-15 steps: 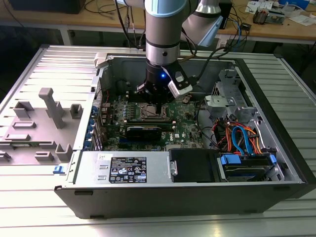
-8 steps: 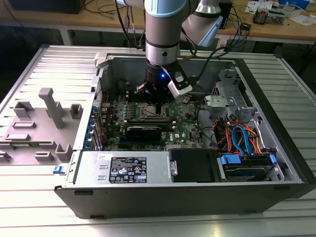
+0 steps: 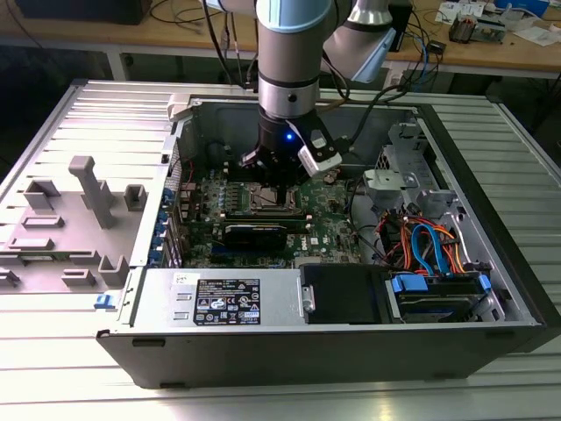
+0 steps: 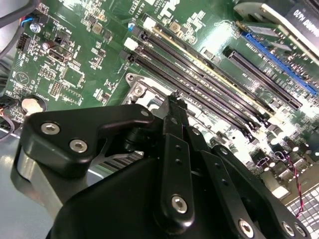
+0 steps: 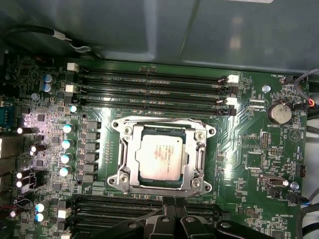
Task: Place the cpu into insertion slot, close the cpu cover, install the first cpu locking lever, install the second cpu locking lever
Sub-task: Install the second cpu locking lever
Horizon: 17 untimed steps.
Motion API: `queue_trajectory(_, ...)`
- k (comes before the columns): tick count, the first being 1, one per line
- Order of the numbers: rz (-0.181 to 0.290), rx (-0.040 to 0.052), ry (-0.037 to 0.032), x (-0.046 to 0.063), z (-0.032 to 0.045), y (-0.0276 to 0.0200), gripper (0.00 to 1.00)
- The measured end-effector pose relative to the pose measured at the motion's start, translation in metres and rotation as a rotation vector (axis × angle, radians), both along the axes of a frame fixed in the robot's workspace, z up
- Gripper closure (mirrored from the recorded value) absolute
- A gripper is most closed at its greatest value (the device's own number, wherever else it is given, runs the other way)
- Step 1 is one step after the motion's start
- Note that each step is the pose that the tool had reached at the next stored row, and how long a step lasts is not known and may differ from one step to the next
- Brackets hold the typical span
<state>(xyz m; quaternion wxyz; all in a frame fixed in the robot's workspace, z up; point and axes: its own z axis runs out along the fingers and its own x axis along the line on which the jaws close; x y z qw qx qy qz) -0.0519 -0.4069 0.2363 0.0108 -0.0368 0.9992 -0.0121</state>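
Observation:
The cpu point(image 5: 162, 158), a flat silver-grey square, lies in the insertion slot point(image 5: 141, 133) on the green board. Around it the silver cpu cover point(image 5: 160, 123) lies flat, and the chip shows through its window. I cannot make out how the locking levers stand. My gripper point(image 5: 173, 206) is shut with nothing between its fingers, and it hovers just beside the socket's edge, over the nearer row of memory slots. In the second wrist view the gripper point(image 4: 174, 97) tapers to a point close to a corner of the socket frame point(image 4: 135, 85). In the exterior view the gripper point(image 3: 272, 178) hangs low over the socket point(image 3: 267, 200) inside the open computer case.
Long black memory slots point(image 5: 149, 89) run on both sides of the socket. A coin battery point(image 5: 279, 112) sits nearby. A black card point(image 3: 256, 232), a power supply box point(image 3: 223, 300) and coloured cables point(image 3: 429, 246) fill the case. Grey fixtures point(image 3: 88, 202) stand at the exterior view's left.

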Motion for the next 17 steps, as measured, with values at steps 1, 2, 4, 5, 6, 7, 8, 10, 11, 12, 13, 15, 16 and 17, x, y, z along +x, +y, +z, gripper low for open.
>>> queue_trajectory(1,0.0,0.0,0.0,0.0,0.0,-0.0007,0.89)
queue_trajectory(2,0.0,0.0,0.0001,0.0,0.0,-0.0011,0.89)
queue_trajectory(4,0.0,0.0003,0.0,0.0,0.0,-0.0015,0.89)
queue_trajectory(5,0.0,0.0016,0.0,0.0,0.0,-0.0028,0.89)
queue_trajectory(6,0.0,0.0068,0.0002,0.0,0.0,-0.004,0.89)
queue_trajectory(7,0.0,0.0132,0.0009,0.0,0.0,-0.0051,0.89)
queue_trajectory(8,0.0,0.0221,0.0019,0.0,0.0,-0.0057,0.89)
queue_trajectory(10,0.0,0.045,0.0039,0.0,0.0,-0.0073,0.89)
queue_trajectory(11,0.0,0.0551,0.0068,0.0,0.0,-0.009,0.89)
queue_trajectory(12,0.0,0.0584,0.011,0.0,0.0,-0.0107,0.89)
queue_trajectory(13,0.0,0.0609,0.0173,0.0,0.0,-0.0127,0.89)
queue_trajectory(15,-0.001,0.0638,0.0258,0.0,0.0,-0.0144,0.89)
queue_trajectory(16,-0.001,0.0651,0.0304,0.0,0.0,-0.0147,0.89)
queue_trajectory(17,-0.001,0.0658,0.0327,0.0,-0.0001,-0.0148,0.89)
